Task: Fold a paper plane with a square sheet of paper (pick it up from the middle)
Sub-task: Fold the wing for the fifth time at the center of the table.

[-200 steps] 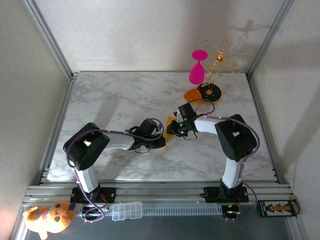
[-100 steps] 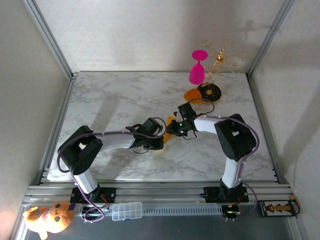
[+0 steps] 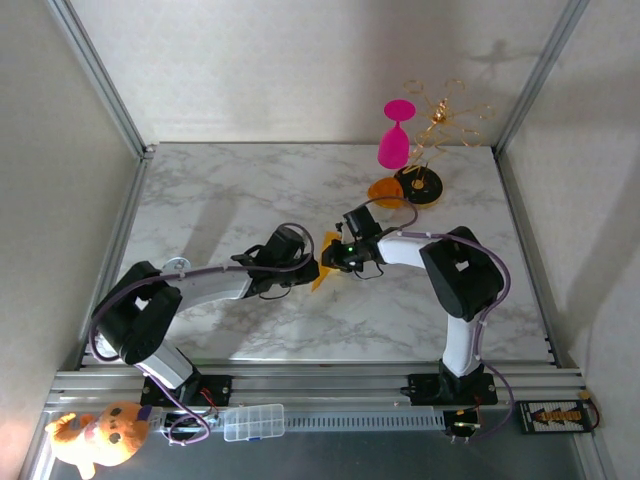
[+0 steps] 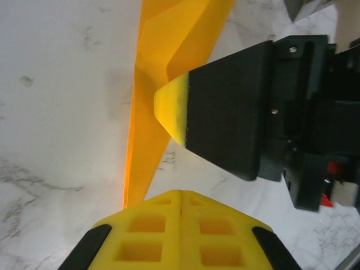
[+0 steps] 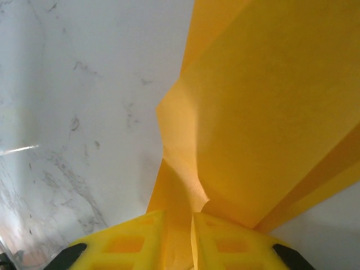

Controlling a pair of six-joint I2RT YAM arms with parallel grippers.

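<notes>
The left gripper sits low over the worktop with its jaws clenched flat together. Whether they nip the narrow tip just beside them is hard to tell. To its right, the sheet of paper (creased into a pointed shape) stands tilted between the two grippers. On its far side, the right gripper has its jaws grasping a fold of the sheet. With the grippers this close, an uneven pull could tear the thin paper. It could also slip from the right jaws, letting the crease spring open.

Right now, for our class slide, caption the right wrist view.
Right fingers slightly apart around the creased yellow-orange paper, marble table beyond.
</notes>
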